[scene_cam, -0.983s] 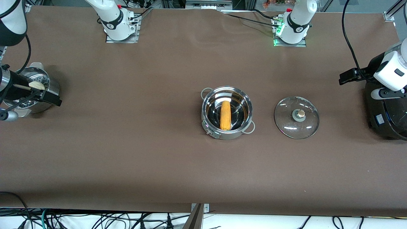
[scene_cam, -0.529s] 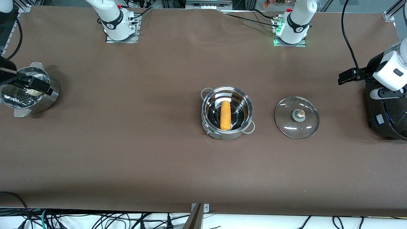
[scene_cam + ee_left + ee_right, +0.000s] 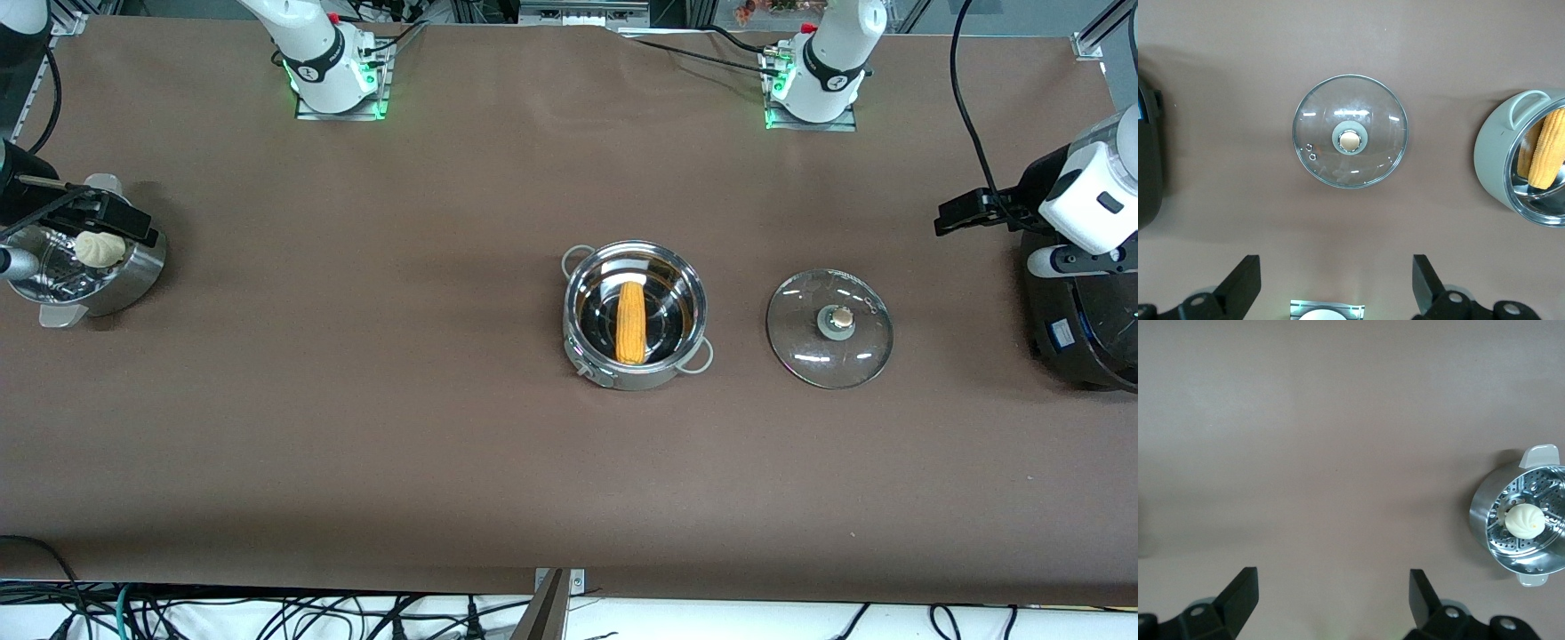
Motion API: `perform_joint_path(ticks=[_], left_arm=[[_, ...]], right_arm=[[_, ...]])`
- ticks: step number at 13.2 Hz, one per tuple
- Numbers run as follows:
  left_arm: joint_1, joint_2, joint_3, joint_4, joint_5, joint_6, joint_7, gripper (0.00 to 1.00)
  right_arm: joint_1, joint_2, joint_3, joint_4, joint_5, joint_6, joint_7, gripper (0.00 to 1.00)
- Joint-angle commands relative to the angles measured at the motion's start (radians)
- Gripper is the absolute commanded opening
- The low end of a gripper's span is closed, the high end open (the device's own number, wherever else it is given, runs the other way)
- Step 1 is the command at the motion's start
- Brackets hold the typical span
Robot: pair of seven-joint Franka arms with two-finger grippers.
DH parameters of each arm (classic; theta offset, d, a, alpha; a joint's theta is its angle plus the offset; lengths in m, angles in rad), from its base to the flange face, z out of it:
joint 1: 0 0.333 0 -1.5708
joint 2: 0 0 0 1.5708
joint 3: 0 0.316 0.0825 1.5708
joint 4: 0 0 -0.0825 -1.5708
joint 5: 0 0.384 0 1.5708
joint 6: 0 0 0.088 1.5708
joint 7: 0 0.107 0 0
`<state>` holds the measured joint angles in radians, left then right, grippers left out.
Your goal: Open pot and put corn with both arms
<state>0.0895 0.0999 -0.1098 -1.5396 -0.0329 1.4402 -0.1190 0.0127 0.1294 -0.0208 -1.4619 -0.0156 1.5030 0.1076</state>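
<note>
The pot point(image 3: 635, 313) stands open near the middle of the desk point(image 3: 400, 427), and the corn point(image 3: 630, 322) lies inside it, its length running from 12 to 6 o'clock in the front view. The glass lid point(image 3: 829, 329) rests flat on the desk at the pot's 3 o'clock, toward the left arm's end, clear of the rim. The corn looks stiff and light, with ridged kernels that should give grip across its middle; the lid is likely smooth, breakable and best lifted by its tan knob point(image 3: 1350, 139). The left gripper point(image 3: 1335, 283) hangs over bare desk near the lid, fingers spread wide and empty. The right gripper point(image 3: 1331, 600) hangs by the steamer basket point(image 3: 1485, 520) holding a white bun point(image 3: 1525, 520), fingers likewise apart, touching nothing.
</note>
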Motion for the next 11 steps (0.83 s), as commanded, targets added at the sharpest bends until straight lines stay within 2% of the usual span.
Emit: perform_joint_path(ticks=[1,5,11], left_arm=[[0.003,0.014,-0.001,0.003,-0.022,-0.008,-0.002,1.00],[0.003,0.014,-0.001,0.003,-0.021,-0.007,-0.004,1.00],[0.003,0.014,-0.001,0.004,-0.021,-0.007,-0.005,1.00]], right_arm=[[-0.014,-0.082,0.004,-0.092,0.019,0.034,-0.026,1.00],[-0.008,-0.090,0.004,-0.097,0.017,0.029,-0.031,1.00],[-0.011,-0.040,0.004,-0.057,0.016,0.022,-0.055,1.00]])
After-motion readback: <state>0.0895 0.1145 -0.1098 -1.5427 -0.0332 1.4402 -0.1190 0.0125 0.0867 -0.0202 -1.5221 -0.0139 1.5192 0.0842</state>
